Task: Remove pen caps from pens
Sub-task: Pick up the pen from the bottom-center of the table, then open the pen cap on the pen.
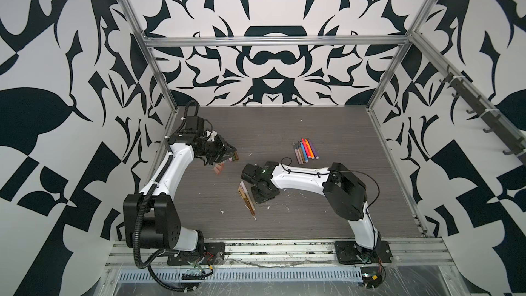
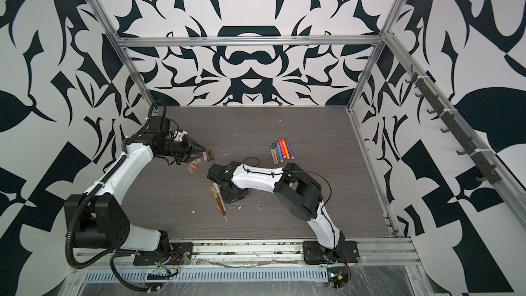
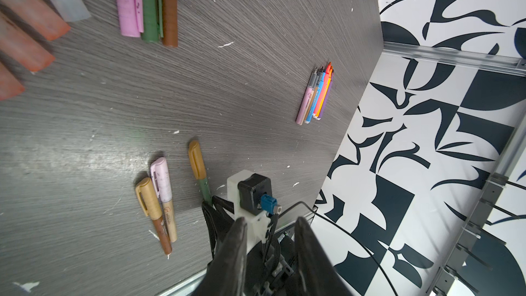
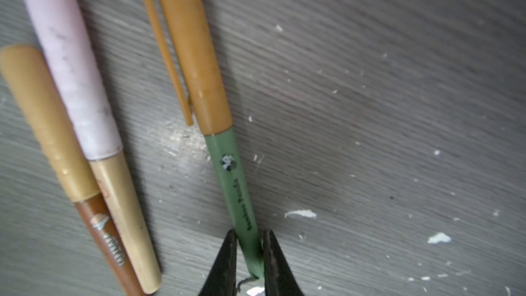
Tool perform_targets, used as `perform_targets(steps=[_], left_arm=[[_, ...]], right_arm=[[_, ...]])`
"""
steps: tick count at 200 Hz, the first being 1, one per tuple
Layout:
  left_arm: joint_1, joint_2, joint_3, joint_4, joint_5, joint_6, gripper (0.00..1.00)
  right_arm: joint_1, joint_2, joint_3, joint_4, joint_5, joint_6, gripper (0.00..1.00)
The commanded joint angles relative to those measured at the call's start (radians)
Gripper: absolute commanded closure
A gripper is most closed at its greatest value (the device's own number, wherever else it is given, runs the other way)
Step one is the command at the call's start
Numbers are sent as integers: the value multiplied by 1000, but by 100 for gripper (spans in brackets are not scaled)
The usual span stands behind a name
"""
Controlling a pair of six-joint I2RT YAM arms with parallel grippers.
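My right gripper (image 4: 250, 232) is shut on the lower barrel of a green pen (image 4: 230, 172) that lies on the table and wears an ochre cap (image 4: 190, 52). Beside it lie two capped pens, one with a pink cap (image 4: 71, 66) and one with a tan cap (image 4: 42, 123). Both top views show these pens (image 1: 246, 197) (image 2: 219, 197) by the downward-pointing right wrist. My left gripper (image 3: 271, 220) (image 1: 232, 152) is open and empty above loose pen caps: pink (image 3: 128, 4), green (image 3: 150, 7), brown (image 3: 169, 9) and salmon (image 3: 25, 9). A row of uncapped pens (image 1: 305, 150) lies at the back right.
White paint flecks (image 4: 300, 213) dot the grey wood-grain table (image 1: 313, 209). Aluminium frame posts and patterned walls close in three sides. A rail of dark hooks (image 1: 484, 109) runs along the right wall. A metal rail (image 1: 270, 249) borders the front.
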Motion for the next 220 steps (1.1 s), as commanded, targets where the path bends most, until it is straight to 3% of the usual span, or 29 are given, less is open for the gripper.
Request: perform_targets(steps=[1, 32, 84, 155, 220], left_arm=[[4, -16, -11, -10, 21, -4, 68], [2, -13, -39, 19, 42, -31, 68], [-75, 11, -58, 68, 49, -83, 64], [-268, 87, 1, 127, -15, -142, 59], [-415, 218, 157, 138, 2, -111, 57]], right_arm=[[-3, 15, 33, -24, -3, -4, 80], [-37, -15, -28, 24, -36, 12, 87], [-161, -272, -305, 166, -83, 17, 100], [-238, -598, -479, 202, -160, -7, 100], [-351, -735, -518, 210, -408, -26, 100]])
